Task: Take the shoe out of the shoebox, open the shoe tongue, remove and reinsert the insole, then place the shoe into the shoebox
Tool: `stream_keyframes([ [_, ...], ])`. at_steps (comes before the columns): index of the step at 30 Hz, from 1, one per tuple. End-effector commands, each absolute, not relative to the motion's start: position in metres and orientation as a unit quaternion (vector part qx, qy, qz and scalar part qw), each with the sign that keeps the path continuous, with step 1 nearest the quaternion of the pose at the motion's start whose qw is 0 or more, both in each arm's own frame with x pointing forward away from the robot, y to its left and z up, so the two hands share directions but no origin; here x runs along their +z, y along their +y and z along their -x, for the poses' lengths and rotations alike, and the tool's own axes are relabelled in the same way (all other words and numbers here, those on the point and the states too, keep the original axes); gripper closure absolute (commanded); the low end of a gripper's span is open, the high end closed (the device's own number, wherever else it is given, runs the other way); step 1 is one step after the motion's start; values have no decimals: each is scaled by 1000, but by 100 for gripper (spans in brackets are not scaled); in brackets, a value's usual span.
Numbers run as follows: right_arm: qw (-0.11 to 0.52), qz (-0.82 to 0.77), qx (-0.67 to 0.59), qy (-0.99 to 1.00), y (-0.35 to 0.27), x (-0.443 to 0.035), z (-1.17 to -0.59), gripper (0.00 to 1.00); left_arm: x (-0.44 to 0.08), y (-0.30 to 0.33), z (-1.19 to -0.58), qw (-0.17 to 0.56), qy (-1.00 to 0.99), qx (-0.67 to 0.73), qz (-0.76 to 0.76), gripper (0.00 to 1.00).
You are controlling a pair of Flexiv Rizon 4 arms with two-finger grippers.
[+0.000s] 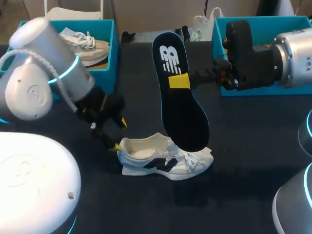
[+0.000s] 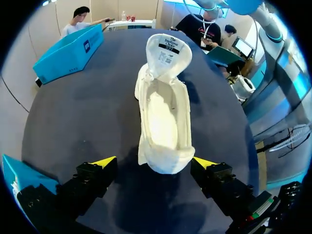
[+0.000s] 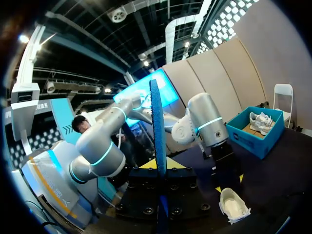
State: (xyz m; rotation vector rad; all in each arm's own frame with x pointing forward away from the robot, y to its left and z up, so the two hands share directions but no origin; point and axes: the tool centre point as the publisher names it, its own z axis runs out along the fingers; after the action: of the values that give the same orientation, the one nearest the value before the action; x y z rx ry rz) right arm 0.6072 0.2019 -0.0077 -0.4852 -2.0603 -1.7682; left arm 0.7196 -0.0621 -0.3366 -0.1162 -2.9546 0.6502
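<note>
Behind and left of the white low-top sneaker (image 1: 165, 158) with a dark side mark: an open teal cardboard shoebox (image 1: 112, 48), a second pale shoe (image 1: 90, 46) inside. At the sneaker's heel: left gripper (image 1: 119, 134), yellow-tipped fingers (image 2: 105, 162) spread to either side of the heel, apparently not clamping it. Sneaker itself on its sole on the dark table (image 1: 234, 185), outside both boxes, tongue (image 2: 168, 51) folded forward, footbed bare.

Above the sneaker's toe half: a long black foam insole (image 1: 183, 107) with a blue edge, tilted, broad end down near the laces. Pinched flat on both faces by right gripper (image 1: 179, 81). Behind and right of the sneaker: a second teal shoebox (image 1: 263, 24), partly hidden by that arm.

Reinsertion likely the step in hand. Steady the heel first. Feed the broad end in under the tongue toward the toe. Keep clear of the laces, then press the heel end down last.
</note>
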Motion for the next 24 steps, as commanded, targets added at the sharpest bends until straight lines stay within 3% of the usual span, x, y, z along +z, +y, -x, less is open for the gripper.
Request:
stream_keyframes([
  [1, 191, 173, -628, -734, 205, -8, -608, 100, -318, -66, -709, 33, -986, 159, 36, 0],
  [3, 191, 173, -628, -734, 205, -8, -608, 100, -317, -69, -709, 6, -992, 121, 26, 0],
  [24, 191, 173, -628, -734, 205, -8, -608, 100, -298, -99, -704, -1, -991, 126, 36, 0],
])
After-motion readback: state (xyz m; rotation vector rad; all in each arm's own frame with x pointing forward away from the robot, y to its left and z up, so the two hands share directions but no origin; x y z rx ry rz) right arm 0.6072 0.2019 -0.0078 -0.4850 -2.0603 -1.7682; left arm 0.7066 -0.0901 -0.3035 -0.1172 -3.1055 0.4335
